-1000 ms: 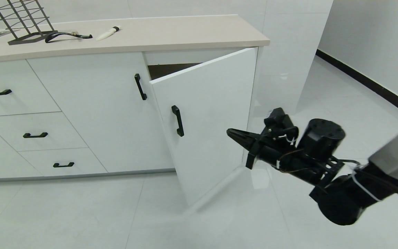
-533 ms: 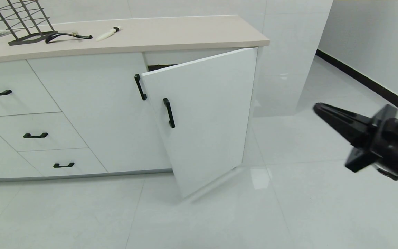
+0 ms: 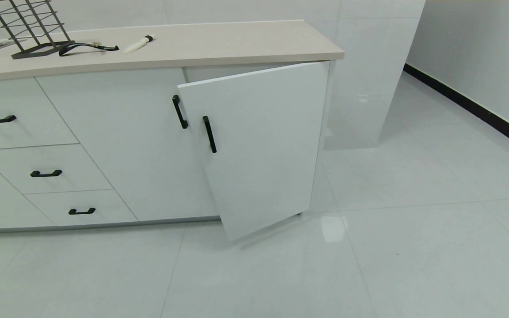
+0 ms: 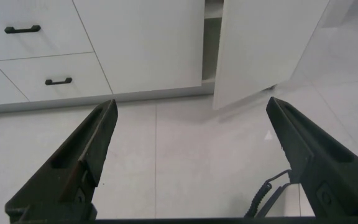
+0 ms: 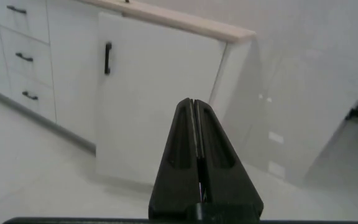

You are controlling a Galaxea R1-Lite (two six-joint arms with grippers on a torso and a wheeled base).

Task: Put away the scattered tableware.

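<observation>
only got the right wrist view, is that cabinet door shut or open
observer: open partway. In the head view the cabinet door stands swung out, leaving a gap on its handle side.
operator: anything up top
observer: yes, a curved black utensil and a pale utensil lie on the countertop beside a wire rack.
operator: and the other arm
observer: the left end effector is open, with nothing between its fingers.
</observation>
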